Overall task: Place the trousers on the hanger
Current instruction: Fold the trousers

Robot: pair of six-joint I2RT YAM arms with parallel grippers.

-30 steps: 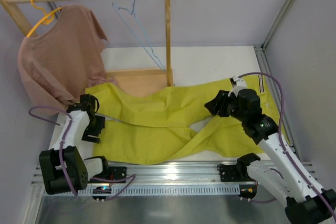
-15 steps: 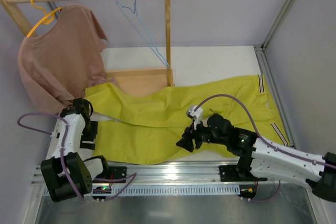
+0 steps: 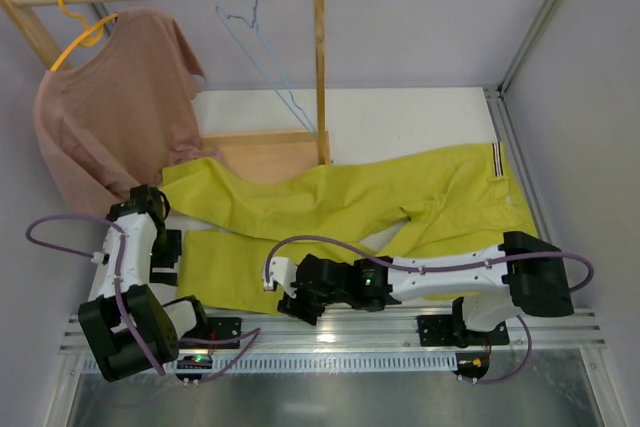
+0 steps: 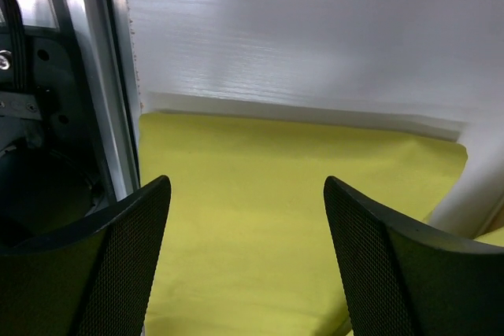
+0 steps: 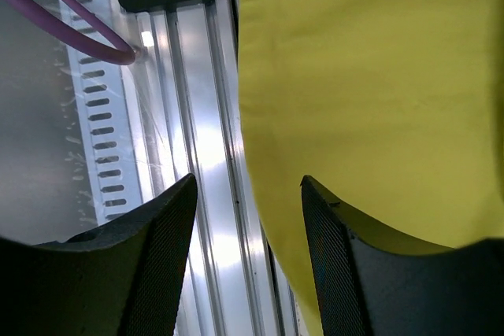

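Note:
The yellow-green trousers (image 3: 330,212) lie spread across the table, with the striped waistband at the right. The light-blue hanger (image 3: 262,52) hangs bare on the wooden rail, behind the trousers. My left gripper (image 3: 168,252) is at the trousers' left end. In the left wrist view it (image 4: 246,194) stands open above flat yellow cloth (image 4: 260,218), holding nothing. My right arm reaches left along the front edge. The right gripper (image 3: 288,297) is open there. In the right wrist view it (image 5: 248,186) straddles the trousers' near edge (image 5: 354,76) and grips nothing.
A dusty-pink T-shirt (image 3: 110,107) hangs on a yellow hanger (image 3: 80,22) at the rail's left end. The wooden rack's post (image 3: 321,67) and base board (image 3: 265,152) stand behind the trousers. An aluminium rail (image 5: 197,155) runs along the front edge. Walls close both sides.
My right arm has swept from the waistband side leftward along the front edge, jaws opening wider. The trousers' right half now lies flatter. The left gripper pulled back slightly to the left.

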